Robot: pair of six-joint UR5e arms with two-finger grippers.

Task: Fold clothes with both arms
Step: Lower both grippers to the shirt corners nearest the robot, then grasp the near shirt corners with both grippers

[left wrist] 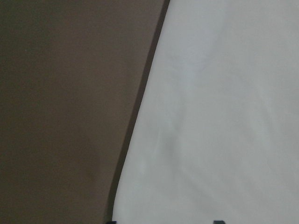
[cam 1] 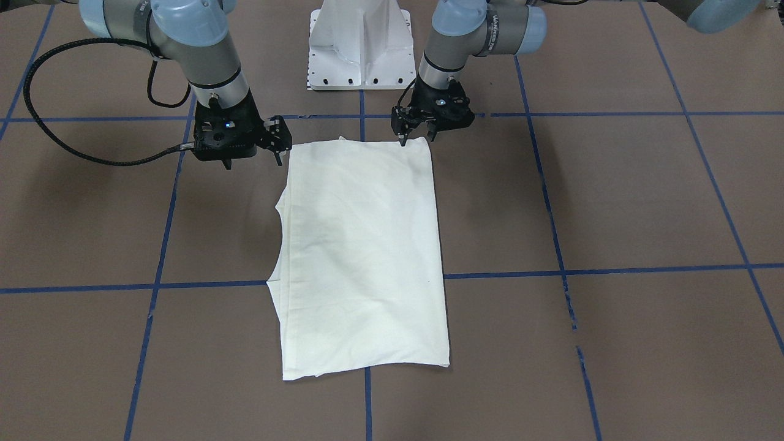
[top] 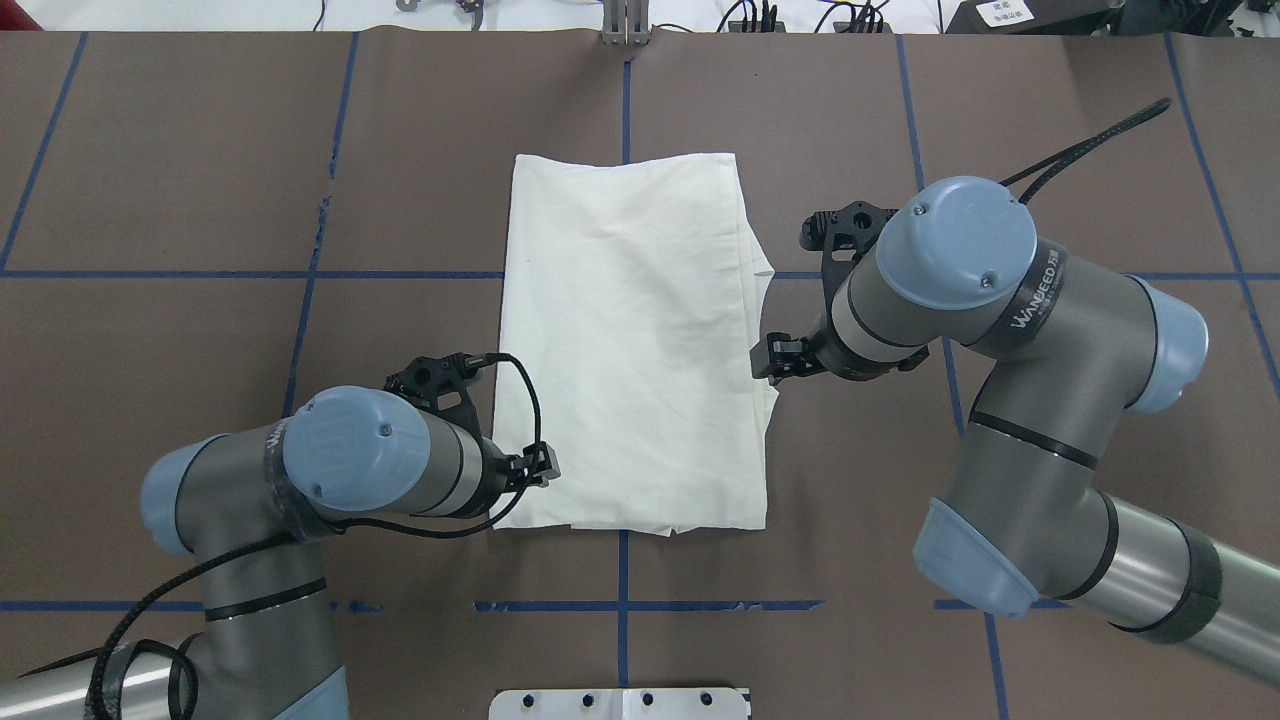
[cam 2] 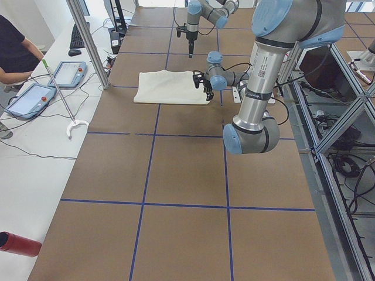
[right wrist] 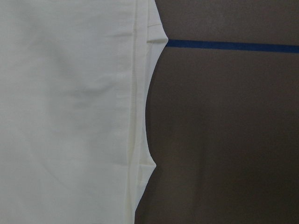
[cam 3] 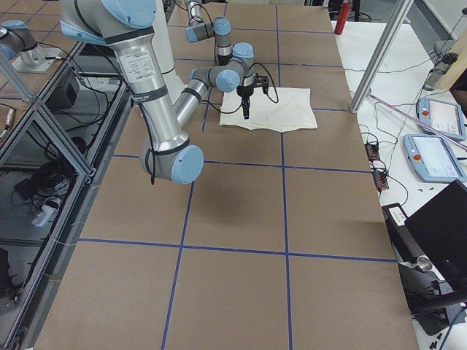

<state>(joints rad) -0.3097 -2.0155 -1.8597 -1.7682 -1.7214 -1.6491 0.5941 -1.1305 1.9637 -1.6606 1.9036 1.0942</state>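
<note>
Shirt (cam 1: 361, 245) lies flat mid-counter (cam 1: 612, 202) in the front view, plain side up, already folded to a long rectangle. A curved notch, probably the neckline, shows on the edge toward the right arm. Left fingers (cam 1: 416, 139) are spread, tips at the shirt's robot-side edge near one corner, gripping nothing. Right fingers (cam 1: 254, 160) look spread too, just beside the other robot-side corner and off the cloth.

From overhead, the shirt (top: 630, 340) sits between both arms. Left fingers (top: 535, 465) are over its near left corner, and right fingers (top: 775, 360) are just off its right edge.

In the left side view the shirt (cam 2: 170, 88) is a low, flat pad. The right side view shows the shirt (cam 3: 281, 109) equally flat, with nothing lifted.

The left wrist view shows a straight shirt (left wrist: 219, 116) edge on bare counter (left wrist: 60, 116). Two fingertips peek in at the bottom, apart, with nothing pinched.

The right wrist view shows the notched shirt (right wrist: 65, 112) edge, a seam and blue tape (right wrist: 229, 45). No fingers are visible.

My judgement is that the sleeves and sides are tucked in. At least one halving fold remains, starting with a grasp on the robot-side corners.
</note>
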